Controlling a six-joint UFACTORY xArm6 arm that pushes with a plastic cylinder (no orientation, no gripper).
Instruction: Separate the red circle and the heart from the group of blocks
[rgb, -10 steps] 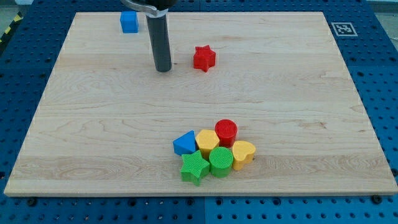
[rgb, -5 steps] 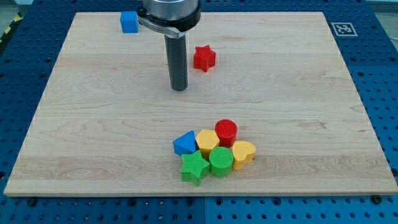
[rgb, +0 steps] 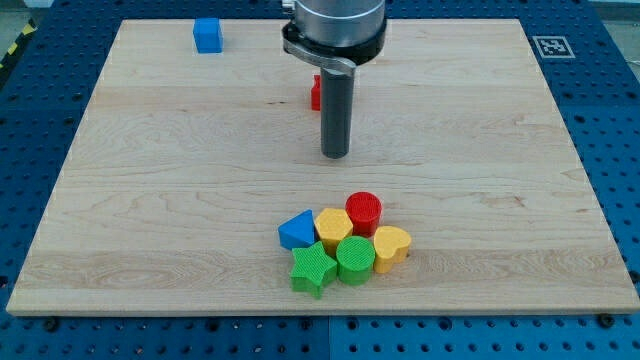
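My tip sits on the tabletop, well above the red circle in the view and slightly to its left, clear of every block. No hand on this rig, only the rod, so nothing is held.

Red circle: top of the cluster. Touching it on the left, a yellow block; the yellow heart just below-right; the green circle below; the green star below-left; a blue triangular block further left.

Red block far above the circle, mostly hidden behind the rod. Blue square block far up-left.
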